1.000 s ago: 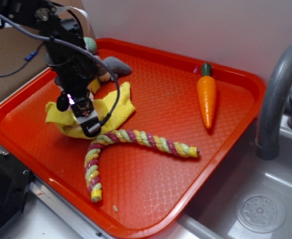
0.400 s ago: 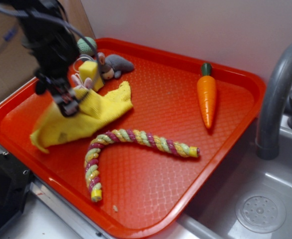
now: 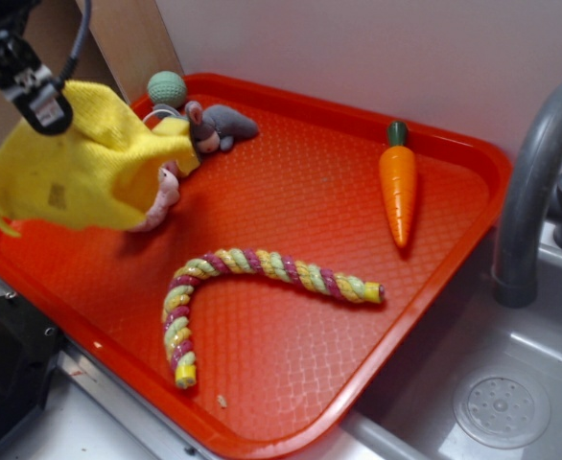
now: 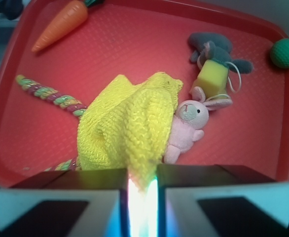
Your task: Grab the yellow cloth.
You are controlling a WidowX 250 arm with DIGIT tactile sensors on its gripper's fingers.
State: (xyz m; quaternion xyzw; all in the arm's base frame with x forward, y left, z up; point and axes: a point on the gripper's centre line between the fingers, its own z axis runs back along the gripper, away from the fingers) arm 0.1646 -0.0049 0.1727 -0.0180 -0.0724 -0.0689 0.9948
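The yellow cloth (image 3: 84, 163) hangs in the air over the left side of the red tray (image 3: 434, 134), with a small tan label patch low on its left part. My gripper (image 3: 39, 96) is shut on the cloth's top corner at the upper left. In the wrist view the cloth (image 4: 127, 128) drapes down from between my two black fingers (image 4: 85, 180), pinched at my gripper (image 4: 142, 185). The cloth covers part of a pink plush bunny (image 4: 189, 123) below it.
A twisted yellow-pink-green rope (image 3: 252, 273) lies mid-tray. A toy carrot (image 3: 397, 187) lies at the right. A grey plush mouse (image 3: 219, 125), a yellow sponge block (image 4: 211, 79) and a green ball (image 3: 166, 88) sit at the tray's back left. A sink (image 3: 502, 402) and faucet (image 3: 535, 172) stand right.
My gripper has risen and moved left with the yellow cloth shut in it. The cloth has lifted off the tray, uncovering the pink bunny.
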